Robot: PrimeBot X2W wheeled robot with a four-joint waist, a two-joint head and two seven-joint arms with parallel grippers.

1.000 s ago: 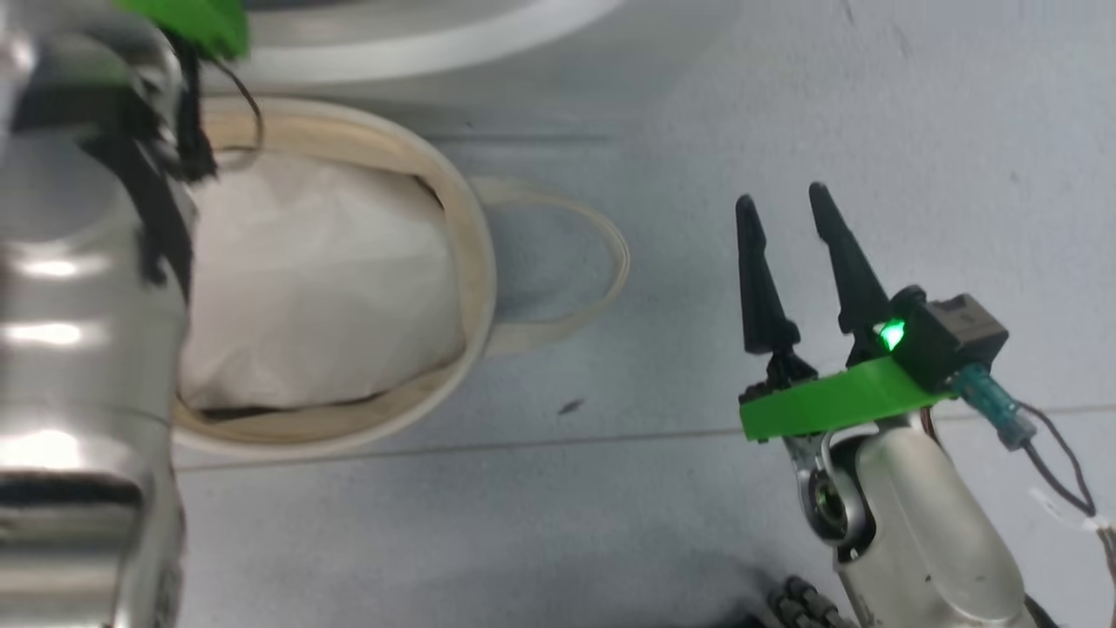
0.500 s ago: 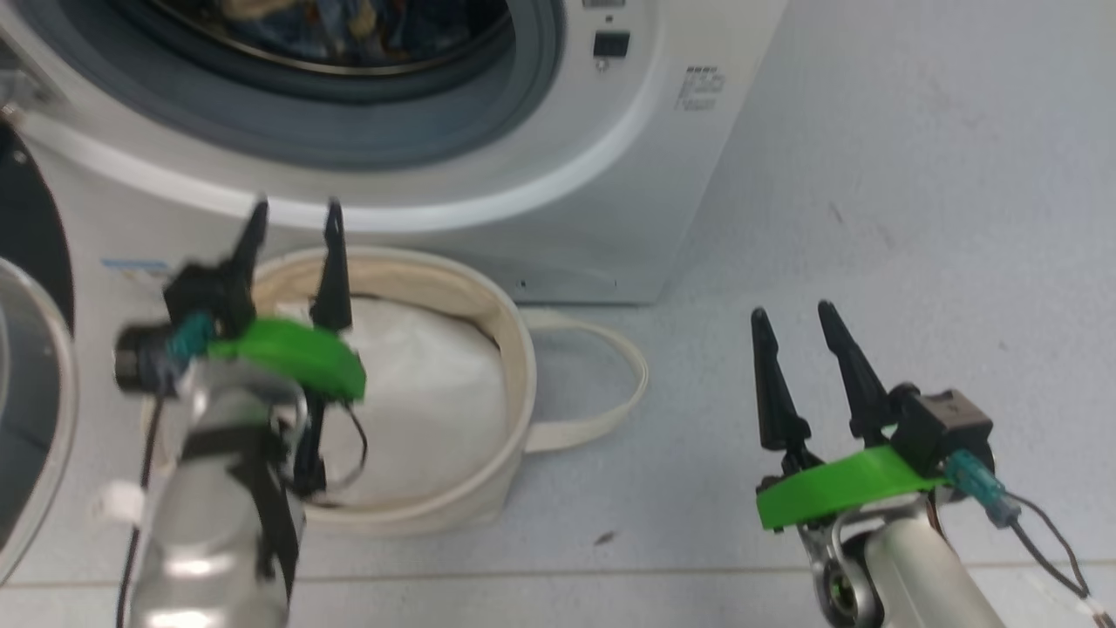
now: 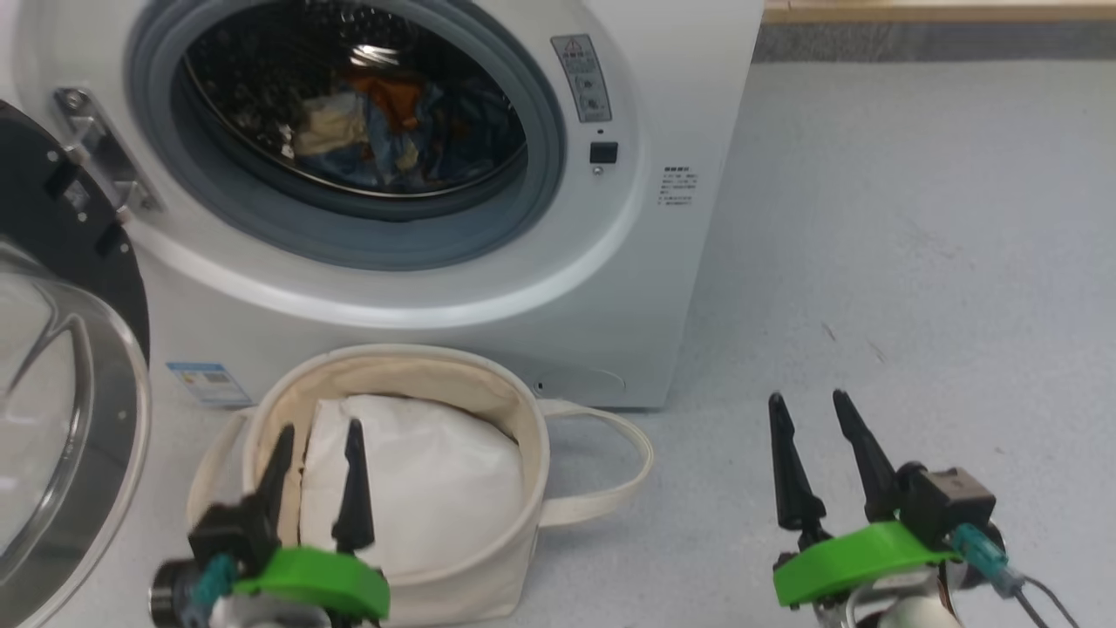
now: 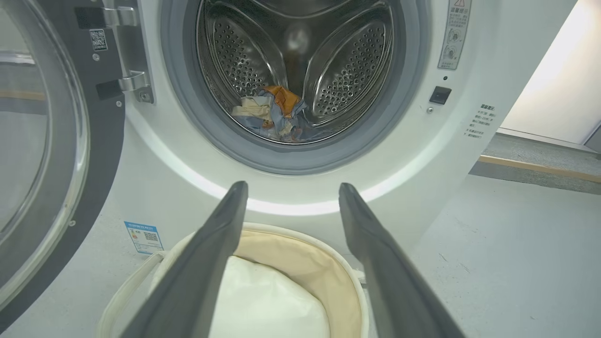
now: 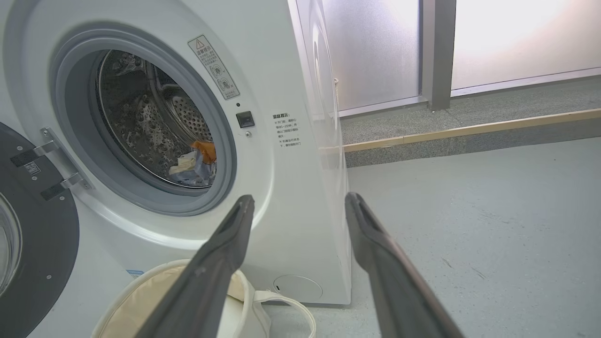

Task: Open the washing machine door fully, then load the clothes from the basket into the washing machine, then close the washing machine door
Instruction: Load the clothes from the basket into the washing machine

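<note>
While the washing machine door is standing open, clothes lying in the washing machine, left gripper hovering over the basket, right gripper over floor, both jaws parted, empty.

grey floor, washing machine, basket

clothes inside the washing machine, door wide open, basket in front

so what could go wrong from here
1. The clothes lie low in the drum, behind the grey ring; a loose edge might get pinched as the door shuts.
2. The basket stands close below the ring, maybe in the door's swing.
3. The left fingers, open, hover over the white bag and might grab it.
</note>
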